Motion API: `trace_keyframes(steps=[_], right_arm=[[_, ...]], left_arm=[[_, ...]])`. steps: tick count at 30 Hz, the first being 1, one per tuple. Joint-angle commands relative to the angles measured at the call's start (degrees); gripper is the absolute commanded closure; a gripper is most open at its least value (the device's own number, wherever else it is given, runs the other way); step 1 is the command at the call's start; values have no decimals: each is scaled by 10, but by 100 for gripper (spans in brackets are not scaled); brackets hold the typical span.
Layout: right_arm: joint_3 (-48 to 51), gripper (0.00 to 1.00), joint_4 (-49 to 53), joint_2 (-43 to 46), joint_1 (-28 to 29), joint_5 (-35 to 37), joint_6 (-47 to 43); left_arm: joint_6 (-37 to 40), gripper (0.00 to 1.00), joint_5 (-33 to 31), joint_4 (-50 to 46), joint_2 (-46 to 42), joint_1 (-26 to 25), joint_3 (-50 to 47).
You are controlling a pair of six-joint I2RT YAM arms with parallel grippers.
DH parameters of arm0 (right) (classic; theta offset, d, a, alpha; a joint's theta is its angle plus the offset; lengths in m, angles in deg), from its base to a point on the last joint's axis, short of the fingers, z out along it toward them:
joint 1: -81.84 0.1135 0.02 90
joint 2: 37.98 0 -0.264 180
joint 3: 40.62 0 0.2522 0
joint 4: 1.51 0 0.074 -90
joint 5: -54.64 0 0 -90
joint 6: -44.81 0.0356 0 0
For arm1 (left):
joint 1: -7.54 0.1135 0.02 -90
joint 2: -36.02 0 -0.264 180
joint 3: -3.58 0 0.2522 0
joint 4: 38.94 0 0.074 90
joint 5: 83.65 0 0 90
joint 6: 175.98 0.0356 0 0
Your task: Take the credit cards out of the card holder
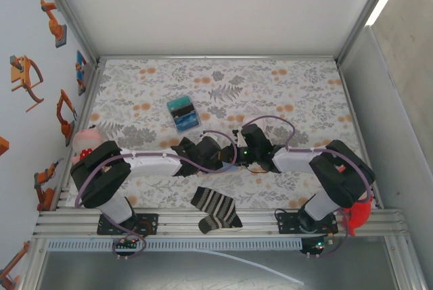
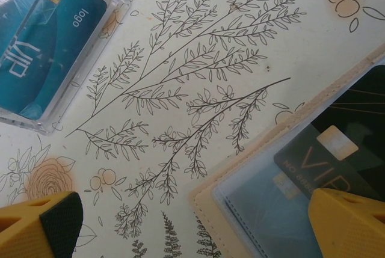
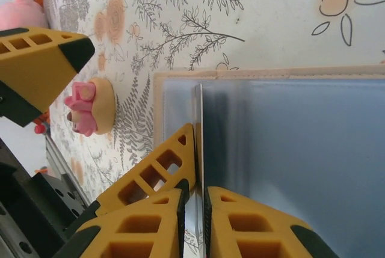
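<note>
Card holder point(image 2: 216, 222) open flat on floral worktop point(image 2: 198, 29), mid-scene between both arms; 1 dark credit card point(image 2: 337, 150) on edge above its clear pocket. Right fingers point(image 3: 258, 228) nearly together around a thin edge, grip unclear. Left fingers point(image 2: 42, 228) spread wide, empty. Clear box point(image 2: 84, 68) farther left.

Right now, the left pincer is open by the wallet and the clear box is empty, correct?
No: the clear box holds a teal card, as the left wrist view shows. The left pincer is open by the wallet.
</note>
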Motion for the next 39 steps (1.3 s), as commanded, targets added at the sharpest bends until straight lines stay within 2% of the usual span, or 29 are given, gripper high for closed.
trace_keyframes(steps=[1, 5, 10, 21, 26, 32, 36, 39], right_arm=[[10, 82, -85, -26, 0, -31, 29], [5, 81, -91, -49, 2, -31, 28], [10, 95, -77, -32, 2, -10, 17], [7, 100, 125, 125, 2, 102, -87], [12, 100, 131, 185, 2, 93, -120], [3, 100, 130, 240, 2, 47, -169], [4, 100, 103, 259, 2, 22, -180], [1, 100, 64, 258, 2, -27, -181]], left_arm=[[-15, 3, 16, -4, 12, -3, -5], [-19, 3, 15, -6, 8, -4, -7], [-21, 3, 6, -12, -11, -3, -12], [-21, 3, -38, -45, -94, -3, -8], [-37, 3, -56, -63, -159, -3, -6], [-44, 3, -63, -67, -261, -1, -16], [-39, 3, -10, -48, -328, 11, -30], [-37, 3, 77, -20, -381, 32, -49]])
